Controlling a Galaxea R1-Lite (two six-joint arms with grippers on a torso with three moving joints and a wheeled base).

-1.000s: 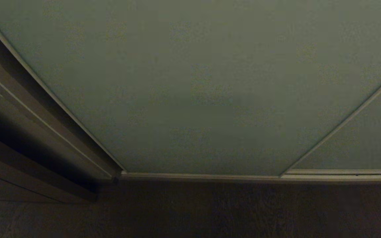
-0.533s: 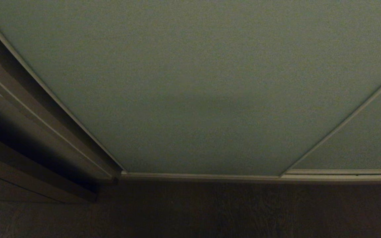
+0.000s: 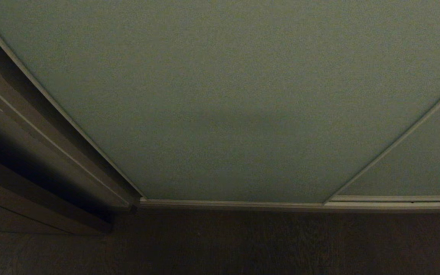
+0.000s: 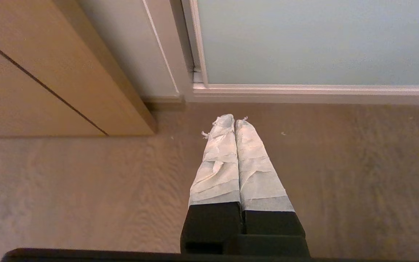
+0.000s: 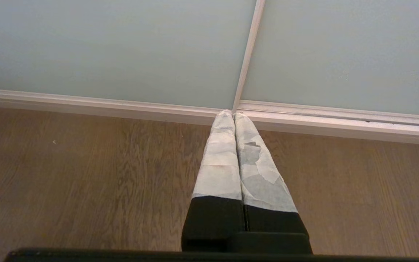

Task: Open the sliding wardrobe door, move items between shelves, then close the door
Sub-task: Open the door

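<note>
Sliding wardrobe door [image 3: 227,99]: a pale grey-green matte panel that fills most of the head view; it stands fully shut, its lower edge seated in the bottom track. No shelf or item shows behind it.
Second door panel [image 3: 414,164]: same finish, at the right of the head view; it meets the first panel at a slim vertical frame strip [image 3: 395,141].
Floor [image 3: 243,244]: dark wood-grain boards that run from the robot up to the bottom track.
Brown door frame [image 3: 21,130]: dark wooden boards left of the sliding wardrobe door, reaching down to the floor at the wardrobe's left corner; they bound the door's left edge.
Bottom track [image 3: 235,203]: a slim pale rail along the floor beneath both panels.
Left gripper [image 4: 230,122]: low above the floor, aimed at the wardrobe's lower left corner, near the track but apart from it. Fingers [image 4: 216,163]: wrapped in pale tape, pressed together, holding nothing.
Right gripper [image 5: 230,114]: low above the floor, aimed at the foot of the frame strip between the two panels. Fingers [image 5: 220,160]: taped likewise, pressed together, holding nothing.
Obstruction: nothing lies on the floor between either gripper and the door.
</note>
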